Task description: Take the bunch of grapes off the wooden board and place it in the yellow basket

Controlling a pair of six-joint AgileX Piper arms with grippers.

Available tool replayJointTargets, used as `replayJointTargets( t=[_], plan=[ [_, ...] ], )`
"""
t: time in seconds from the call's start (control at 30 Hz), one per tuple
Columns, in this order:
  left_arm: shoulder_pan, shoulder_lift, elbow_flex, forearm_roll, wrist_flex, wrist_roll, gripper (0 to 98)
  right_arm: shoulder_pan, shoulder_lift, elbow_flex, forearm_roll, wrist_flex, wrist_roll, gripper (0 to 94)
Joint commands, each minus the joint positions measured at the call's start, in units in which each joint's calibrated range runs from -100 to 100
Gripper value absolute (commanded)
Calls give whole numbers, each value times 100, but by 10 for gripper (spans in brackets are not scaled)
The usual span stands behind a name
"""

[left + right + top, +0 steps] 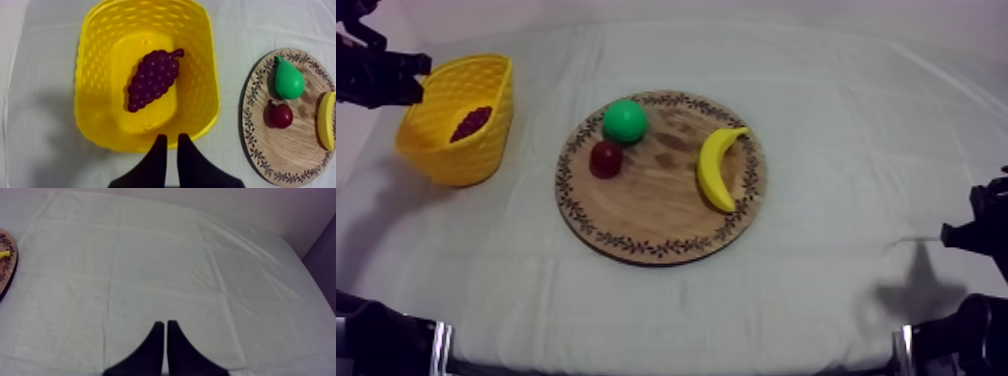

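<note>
Left gripper (172,142) fingers slightly apart, empty, at left rim of yellow basket (95,125); bunch of grapes (152,80) inside basket, apart from fingertips.

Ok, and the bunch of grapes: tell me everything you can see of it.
The bunch of grapes is dark purple, a moulded cluster of small round bumps that looks like plastic. It has a short stem of the same colour at its broad end and tapers toward the other. It lies flat and slantwise on the floor of the yellow basket, off the wooden board, and seems to touch nothing but that floor.
</note>
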Motion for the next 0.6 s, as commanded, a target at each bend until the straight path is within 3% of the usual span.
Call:
replayJointTargets(
  t=[0.0,0.1,0.2,0.37,0.57],
  plan=[
    [10,-776,465,30,-232,-110,19,0,-2,-5,-1,-3,-1,3],
    [49,-1524,886,177,-452,-598,14,0,-2,-5,-1,-3,-1,3],
    [107,-2321,1465,328,-936,-875,100,0,-2,-5,-1,-3,-1,3],
    [142,-3580,2596,266,-1898,-433,164,0,-2,-5,-1,-3,-4,3],
    [159,-4782,3504,-44,-2310,-224,44,0,-2,-5,-1,-3,-4,3]
  ],
)
